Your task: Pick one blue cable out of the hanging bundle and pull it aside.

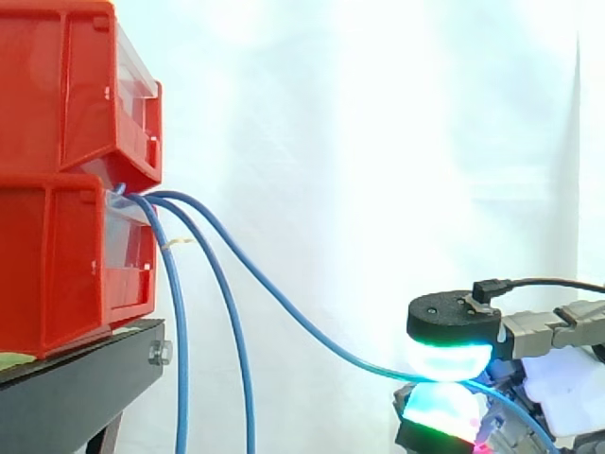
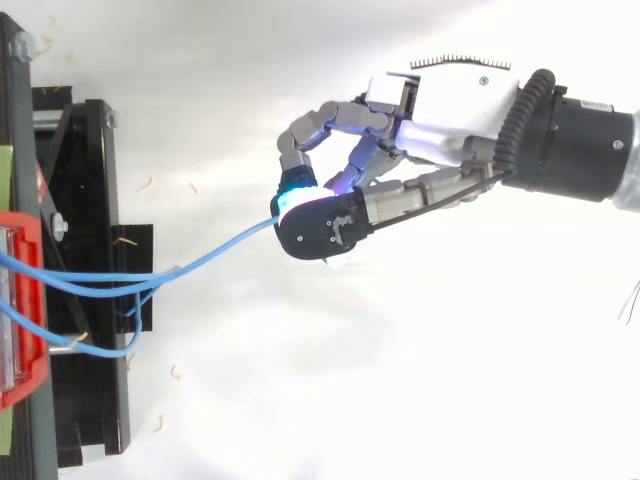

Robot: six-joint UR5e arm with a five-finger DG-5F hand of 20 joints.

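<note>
We see the robot hand's (image 2: 450,120) curled fingers (image 1: 450,326) pinching one thin blue cable (image 1: 284,301), which stretches right, well apart from two other blue cables (image 1: 180,331) hanging below the stacked red plastic bins (image 1: 57,142) at left.

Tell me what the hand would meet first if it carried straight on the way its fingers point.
Probably the black stand under the red bins. The hand, pinching one blue cable, points leftward at them; the two hanging cables seem slightly off that line, though depth is unclear.
</note>
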